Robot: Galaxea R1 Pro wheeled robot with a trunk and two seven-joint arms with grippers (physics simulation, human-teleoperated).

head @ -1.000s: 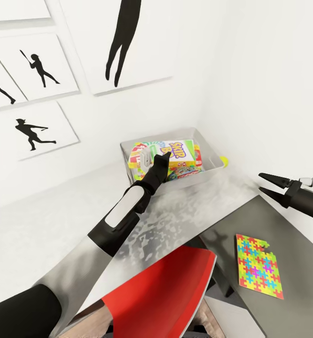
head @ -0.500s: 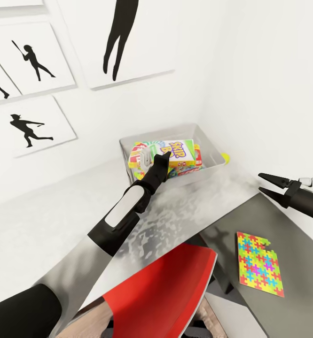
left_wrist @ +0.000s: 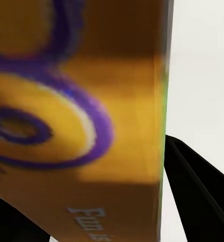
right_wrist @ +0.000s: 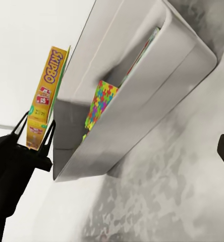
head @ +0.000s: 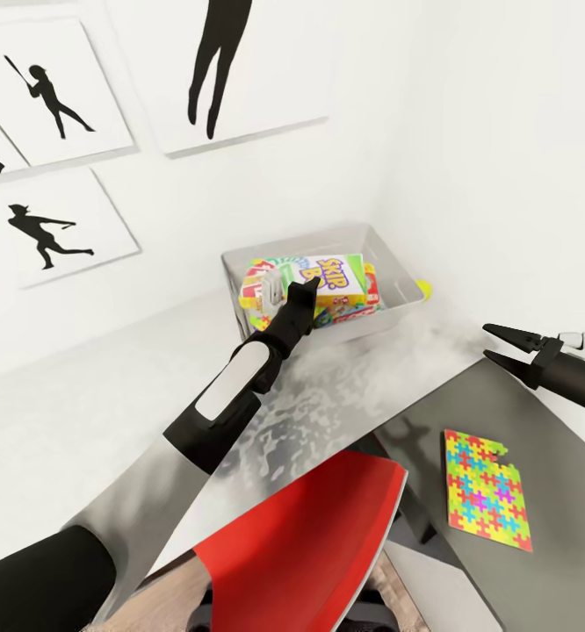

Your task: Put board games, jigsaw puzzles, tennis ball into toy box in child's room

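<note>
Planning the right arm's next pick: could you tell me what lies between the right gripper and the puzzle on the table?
Only bare grey table separates the right gripper and puzzle, in the head view.

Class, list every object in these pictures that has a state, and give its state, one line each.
Left gripper: shut on the Skip-Bo box, above the toy box.
Skip-Bo box: held, not yet released.
Toy box: open-topped, partly filled with games and a puzzle.
Right gripper: open, holding nothing.
Jigsaw puzzle: flat on the table, outside the box.
Tennis ball: to the right of the box, outside it.
</note>
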